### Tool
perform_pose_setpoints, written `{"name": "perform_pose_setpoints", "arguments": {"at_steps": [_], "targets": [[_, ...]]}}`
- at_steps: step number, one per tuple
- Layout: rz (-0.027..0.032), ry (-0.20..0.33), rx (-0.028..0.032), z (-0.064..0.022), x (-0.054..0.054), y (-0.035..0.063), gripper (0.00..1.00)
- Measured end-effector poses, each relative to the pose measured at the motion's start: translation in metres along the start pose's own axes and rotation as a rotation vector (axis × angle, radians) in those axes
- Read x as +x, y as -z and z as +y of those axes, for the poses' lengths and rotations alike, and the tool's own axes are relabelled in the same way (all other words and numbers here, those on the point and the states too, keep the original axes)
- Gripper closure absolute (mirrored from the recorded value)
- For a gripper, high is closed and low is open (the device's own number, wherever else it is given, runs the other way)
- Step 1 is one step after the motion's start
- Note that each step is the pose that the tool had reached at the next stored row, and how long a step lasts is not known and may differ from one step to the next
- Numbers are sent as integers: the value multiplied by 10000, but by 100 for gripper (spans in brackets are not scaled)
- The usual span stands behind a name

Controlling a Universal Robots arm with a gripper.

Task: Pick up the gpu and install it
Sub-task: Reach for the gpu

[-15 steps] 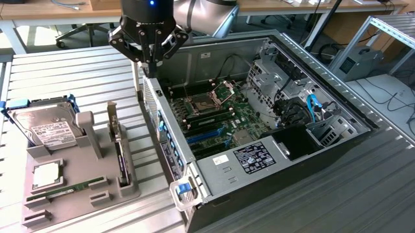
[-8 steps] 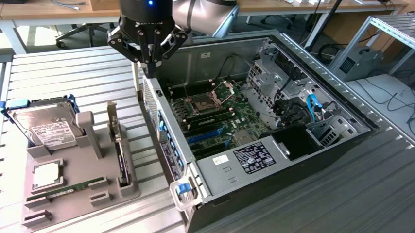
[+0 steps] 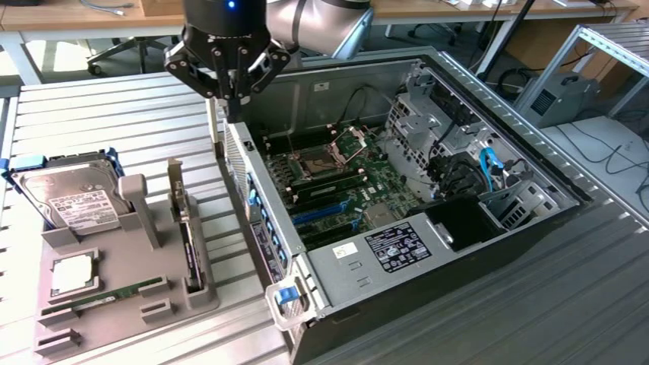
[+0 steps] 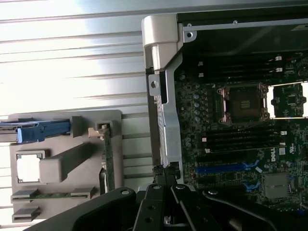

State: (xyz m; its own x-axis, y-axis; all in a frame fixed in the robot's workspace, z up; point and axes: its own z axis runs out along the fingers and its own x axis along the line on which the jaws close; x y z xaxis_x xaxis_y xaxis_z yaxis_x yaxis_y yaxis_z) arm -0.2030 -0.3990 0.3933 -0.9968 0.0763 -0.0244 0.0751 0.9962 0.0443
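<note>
Gpu (image 3: 182, 220) stands on edge in the grey fixture (image 3: 121, 262), just beside the computer case (image 3: 406, 312), not yet picked. Gripper (image 3: 235, 106) hangs over the case's slotted wall, fingers pressed together on nothing. Risks, as we judge them: shut fingers clipping that wall on a descent, or a skewed pinch on so thin a card tipping it or wedging it in its slot.

My exterior camera sits high and well back, looking steeply down on the open computer case (image 3: 426, 319) and grey parts tray (image 3: 112, 258). My wrist camera looks past the gripper (image 4: 166, 175) straight down, closer in; both take in the motherboard (image 4: 192, 110) and that tray
</note>
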Motion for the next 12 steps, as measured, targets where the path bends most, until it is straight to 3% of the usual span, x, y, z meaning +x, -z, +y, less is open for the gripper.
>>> {"name": "perform_pose_setpoints", "arguments": {"at_steps": [12], "targets": [[-1,0,0,-3,40,1,89]]}}
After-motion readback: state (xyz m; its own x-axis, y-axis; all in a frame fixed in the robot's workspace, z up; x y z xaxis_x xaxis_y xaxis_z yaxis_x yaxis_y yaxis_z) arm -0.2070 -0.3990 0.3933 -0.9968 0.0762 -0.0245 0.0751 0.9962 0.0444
